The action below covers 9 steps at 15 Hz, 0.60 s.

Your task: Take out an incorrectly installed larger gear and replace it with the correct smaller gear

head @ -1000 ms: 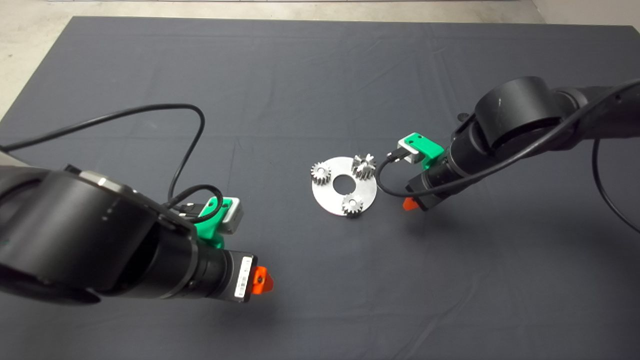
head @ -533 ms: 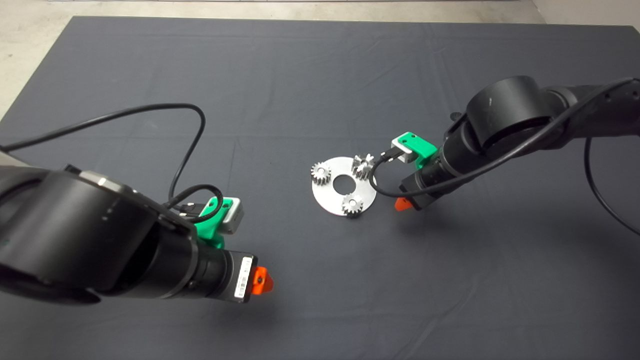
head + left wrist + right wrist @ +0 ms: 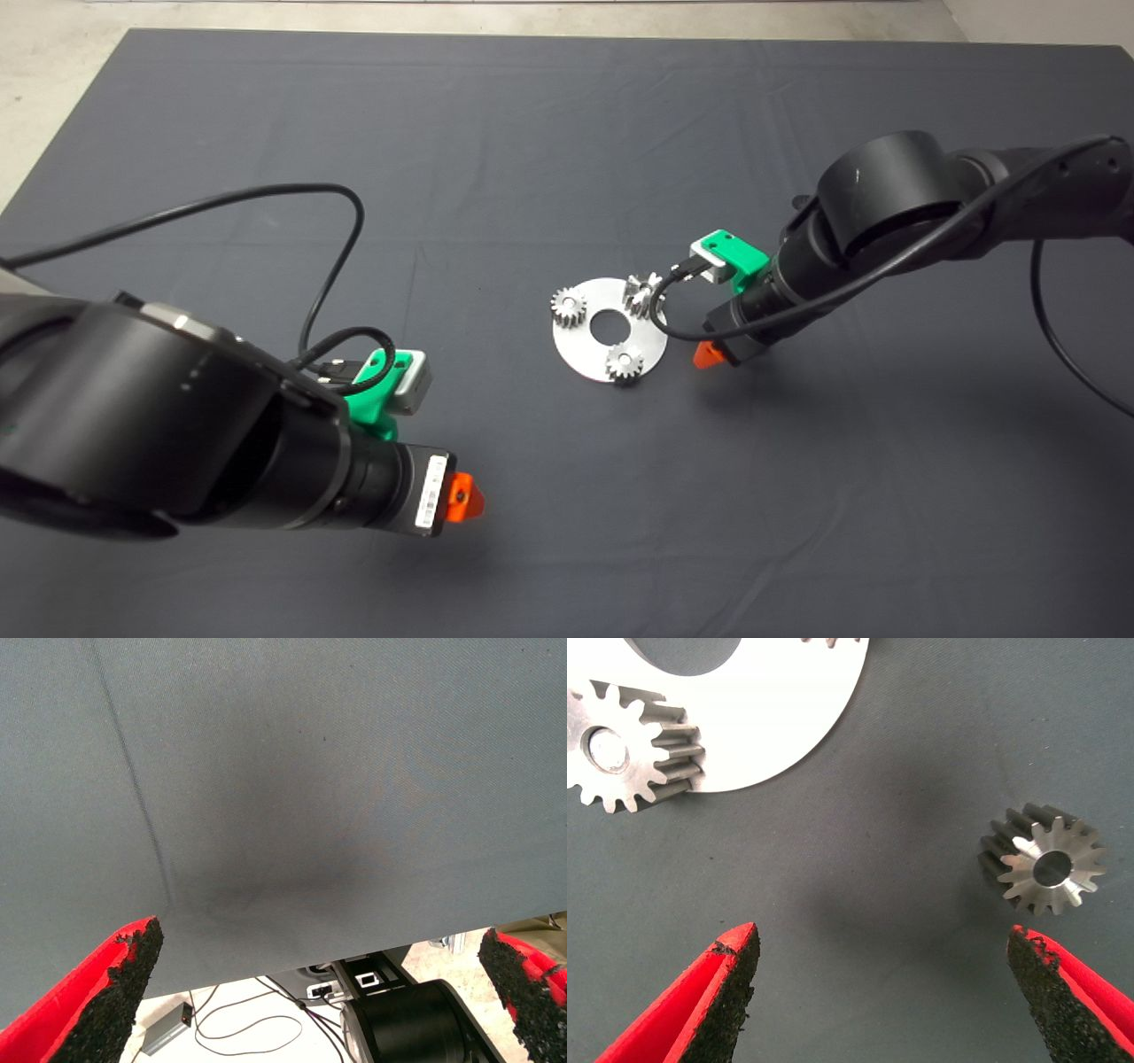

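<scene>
Above the dark mat (image 3: 532,133) hovers the right gripper (image 3: 886,992), angled down, fingers apart beside the smaller gear (image 3: 1045,866); left gripper (image 3: 319,992) likewise spread.

Mat (image 3: 532,133): dark grey woven cloth, matt, w/ faint creases. Disc (image 3: 788,718): flat bright metal, smooth, satin sheen. Gears on disc (image 3: 568,306): steel, machined, shiny faces. Loose gear (image 3: 1045,866) on mat: steel, darker teeth flanks, bright face. End effector pads (image 3: 731,1010): black, rough, crumbly; fingers red plastic, smooth. Arm shells (image 3: 133,416): black, semi-gloss.

Black arms (image 3: 177,425), green wrist mounts (image 3: 376,394), red fingers (image 3: 700,1010), looping cables (image 3: 328,257)
</scene>
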{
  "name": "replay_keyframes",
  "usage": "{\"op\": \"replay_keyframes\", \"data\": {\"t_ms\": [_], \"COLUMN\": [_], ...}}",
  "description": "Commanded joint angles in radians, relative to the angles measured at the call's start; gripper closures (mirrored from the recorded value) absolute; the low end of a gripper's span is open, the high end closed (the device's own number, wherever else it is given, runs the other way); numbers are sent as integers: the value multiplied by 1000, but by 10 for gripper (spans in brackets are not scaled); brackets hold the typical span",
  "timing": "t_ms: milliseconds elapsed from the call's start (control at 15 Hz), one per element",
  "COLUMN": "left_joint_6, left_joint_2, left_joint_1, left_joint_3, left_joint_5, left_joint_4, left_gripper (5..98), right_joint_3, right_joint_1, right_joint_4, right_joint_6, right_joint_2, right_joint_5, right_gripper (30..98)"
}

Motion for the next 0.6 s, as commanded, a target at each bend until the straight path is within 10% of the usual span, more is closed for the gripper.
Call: {"op": "replay_keyframes", "data": {"t_ms": [0, 533], "left_joint_6": [1, 1], "left_joint_2": [-5, -8], "left_joint_1": [-11, -10], "left_joint_3": [-5, -6], "left_joint_5": [16, 16], "left_joint_4": [-1, -1], "left_gripper": [115, 115], "right_joint_3": [54, -21], "right_joint_1": [9, 0], "right_joint_4": [-22, 25], "right_joint_6": [10, -20], "right_joint_2": [-13, 3], "right_joint_5": [-114, -85], "right_gripper": [540, 540]}}
